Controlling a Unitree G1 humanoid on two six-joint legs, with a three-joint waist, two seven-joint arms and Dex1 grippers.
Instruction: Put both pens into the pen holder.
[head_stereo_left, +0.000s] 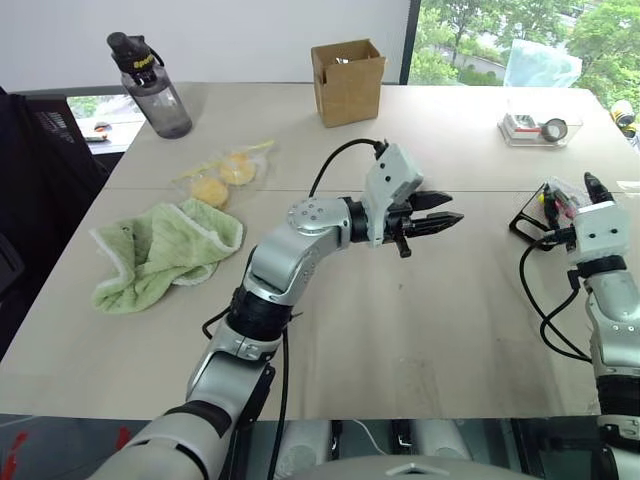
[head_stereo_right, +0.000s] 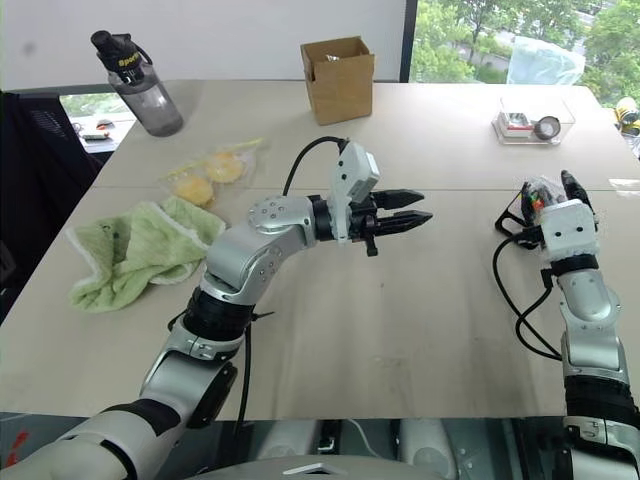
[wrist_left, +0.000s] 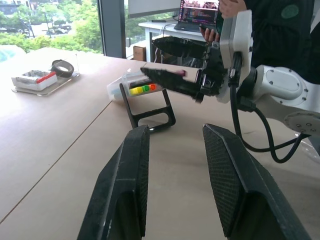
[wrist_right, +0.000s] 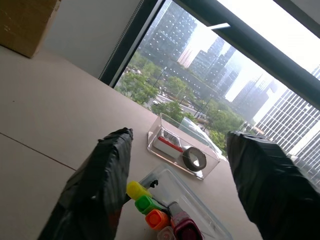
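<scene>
A: Any writing you can read?
B: Only a yellow band on the strap of the water bottle (head_stereo_left: 150, 88) at the far left of the bench (head_stereo_left: 440, 320); the letters are too small to make out.
A: The fingers?
B: The left gripper (head_stereo_left: 437, 220) hangs over mid-bench pointing right, its fingers partly apart with nothing between them. The right gripper (wrist_right: 180, 195) has its fingers spread wide, released, straddling the pen holder (wrist_left: 145, 95) at the right edge.
A: And the pens?
B: The holder shows yellow, green, orange and magenta caps (wrist_right: 162, 212). I cannot tell which of them are the two pens.
</scene>
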